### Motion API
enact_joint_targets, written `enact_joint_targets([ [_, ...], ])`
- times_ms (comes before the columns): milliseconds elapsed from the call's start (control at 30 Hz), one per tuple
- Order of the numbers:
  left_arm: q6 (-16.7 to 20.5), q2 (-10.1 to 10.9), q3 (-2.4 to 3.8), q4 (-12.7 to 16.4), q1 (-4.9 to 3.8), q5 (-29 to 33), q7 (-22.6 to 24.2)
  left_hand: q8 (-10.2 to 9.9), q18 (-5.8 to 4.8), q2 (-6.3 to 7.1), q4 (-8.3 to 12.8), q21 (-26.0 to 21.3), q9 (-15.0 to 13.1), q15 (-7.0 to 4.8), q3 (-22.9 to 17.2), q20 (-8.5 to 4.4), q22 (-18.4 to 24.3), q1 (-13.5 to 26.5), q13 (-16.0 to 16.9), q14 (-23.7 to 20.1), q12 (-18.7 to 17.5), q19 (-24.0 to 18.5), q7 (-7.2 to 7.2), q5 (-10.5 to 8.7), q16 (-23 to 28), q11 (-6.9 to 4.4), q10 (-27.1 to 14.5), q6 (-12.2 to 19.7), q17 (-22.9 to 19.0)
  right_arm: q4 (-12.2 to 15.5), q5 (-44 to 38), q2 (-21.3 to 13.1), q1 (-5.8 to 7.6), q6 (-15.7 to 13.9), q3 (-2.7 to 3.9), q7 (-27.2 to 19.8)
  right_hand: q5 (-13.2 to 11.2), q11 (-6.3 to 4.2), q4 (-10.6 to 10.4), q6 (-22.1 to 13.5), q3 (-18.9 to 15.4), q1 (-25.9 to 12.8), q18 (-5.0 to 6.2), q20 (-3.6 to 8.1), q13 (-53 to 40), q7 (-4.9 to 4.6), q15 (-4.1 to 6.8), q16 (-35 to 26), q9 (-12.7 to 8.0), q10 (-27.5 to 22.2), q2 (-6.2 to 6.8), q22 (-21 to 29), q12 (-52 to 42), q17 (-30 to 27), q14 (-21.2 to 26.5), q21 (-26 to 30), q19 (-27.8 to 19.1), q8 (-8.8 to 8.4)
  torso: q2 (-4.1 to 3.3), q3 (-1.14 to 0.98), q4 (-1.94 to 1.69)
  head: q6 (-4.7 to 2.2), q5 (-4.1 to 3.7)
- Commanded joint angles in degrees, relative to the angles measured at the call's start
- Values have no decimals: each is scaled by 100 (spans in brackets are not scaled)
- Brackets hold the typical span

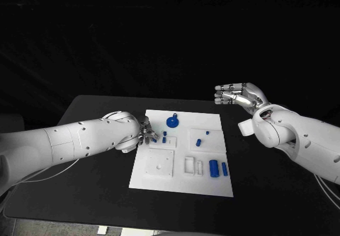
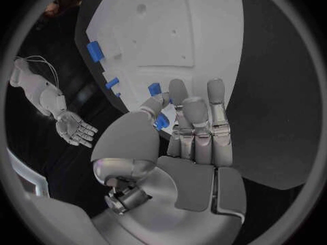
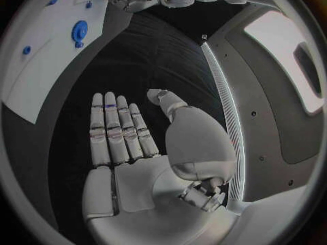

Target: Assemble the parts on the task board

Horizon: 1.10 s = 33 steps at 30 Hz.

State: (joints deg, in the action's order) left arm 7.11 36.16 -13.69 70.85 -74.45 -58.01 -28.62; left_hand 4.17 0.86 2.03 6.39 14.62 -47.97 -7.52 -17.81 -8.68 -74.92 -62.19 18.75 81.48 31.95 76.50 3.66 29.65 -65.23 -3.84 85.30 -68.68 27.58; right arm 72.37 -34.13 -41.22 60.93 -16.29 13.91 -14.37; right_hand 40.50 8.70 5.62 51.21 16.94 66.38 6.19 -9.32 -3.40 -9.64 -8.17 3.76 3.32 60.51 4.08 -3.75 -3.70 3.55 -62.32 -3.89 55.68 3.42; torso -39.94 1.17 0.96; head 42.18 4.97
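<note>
Fingers (image 2: 195,111) of the silver left hand (image 1: 145,132) reach over the left edge of the flat white rectangular task board (image 1: 159,179), which lies in the middle of the black desk (image 1: 92,206); in the left wrist view they lie close together with their tips on or just above the board, and a small blue part (image 2: 161,121) sits between the thumb and the nearest finger, though I cannot tell whether it is pinched. On the board a round blue disc-shaped part (image 1: 173,121) lies near the far edge, small blue pegs (image 1: 199,142) stand around the middle, and two blue cylinders (image 1: 213,168) lie on their sides near the right edge. Well apart from the board, the silver right hand (image 1: 240,95) hangs above the desk's far right side, holding nothing, its fingers (image 3: 116,128) straight and side by side with the thumb set apart.
</note>
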Motion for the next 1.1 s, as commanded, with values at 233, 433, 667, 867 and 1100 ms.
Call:
enact_joint_targets([
  [233, -181, -17, -22, -17, 42, 30, -3, -14, -84, 118, -229, -66, 38, -49, 94, 3, -75, 27, -3, 6, 25, 45, -579, -157, 36, -133, 138, -604, -20, 2, -2, -1, -10, 106, 4, -26, 20, 0, 29, -38, 12, -23, 64, 8, 9, -13, -23, -20, -6, -48, -44, 8, 23, -10, 52, 3, -49, -16, 2, -3, -3, -8, 5],
  [433, -159, -21, -22, -28, 42, 32, -3, -19, -86, 123, -410, -103, 111, -49, 267, 7, -71, 28, 12, 5, 32, 59, -586, -610, 40, -136, 140, -628, -30, 0, -3, 4, -14, 106, 4, -27, 20, 0, 29, -38, 12, -23, 64, 8, 9, -13, -23, -20, -6, -48, -44, 8, 23, -10, 52, 3, -49, -16, -1, -3, 0, -5, 0],
  [667, -136, -29, -22, -56, 43, 33, 0, -18, -86, 184, -532, -125, 165, -47, 362, 10, -73, 44, 20, 5, 27, 68, -593, -749, 35, -134, 137, -641, -33, -3, -3, 4, -17, 107, 4, -27, 20, 0, 29, -38, 12, -23, 64, 8, 9, -13, -23, -20, -6, -48, -44, 8, 23, -10, 52, 3, -49, -16, -1, 0, 2, -4, -3],
  [867, -110, -47, -21, -99, 43, 33, 2, -17, -86, 211, -672, -143, 189, -46, 456, 12, -73, 43, 27, 0, 22, 70, -593, -1094, 43, -132, 136, -656, -43, -2, -3, 2, -18, 105, 4, -26, 20, 0, 42, -33, 24, -28, 63, 7, 9, -12, -24, -20, -6, -46, -49, 8, 23, -10, 57, 2, -53, -16, 1, 1, 0, -2, -6],
  [1100, -73, -69, -21, -167, 43, 31, 8, -15, -86, 230, -833, -163, 204, -46, 505, 13, -79, -65, 38, 3, 14, 81, -592, -1152, 42, -132, 136, -659, -58, 0, -3, 0, -19, 103, 4, -26, 20, 0, 42, -33, 24, -28, 63, 7, 9, -12, -24, -20, -6, -46, -49, 8, 23, -10, 57, 2, -53, -16, -1, 1, 1, -1, -10],
])
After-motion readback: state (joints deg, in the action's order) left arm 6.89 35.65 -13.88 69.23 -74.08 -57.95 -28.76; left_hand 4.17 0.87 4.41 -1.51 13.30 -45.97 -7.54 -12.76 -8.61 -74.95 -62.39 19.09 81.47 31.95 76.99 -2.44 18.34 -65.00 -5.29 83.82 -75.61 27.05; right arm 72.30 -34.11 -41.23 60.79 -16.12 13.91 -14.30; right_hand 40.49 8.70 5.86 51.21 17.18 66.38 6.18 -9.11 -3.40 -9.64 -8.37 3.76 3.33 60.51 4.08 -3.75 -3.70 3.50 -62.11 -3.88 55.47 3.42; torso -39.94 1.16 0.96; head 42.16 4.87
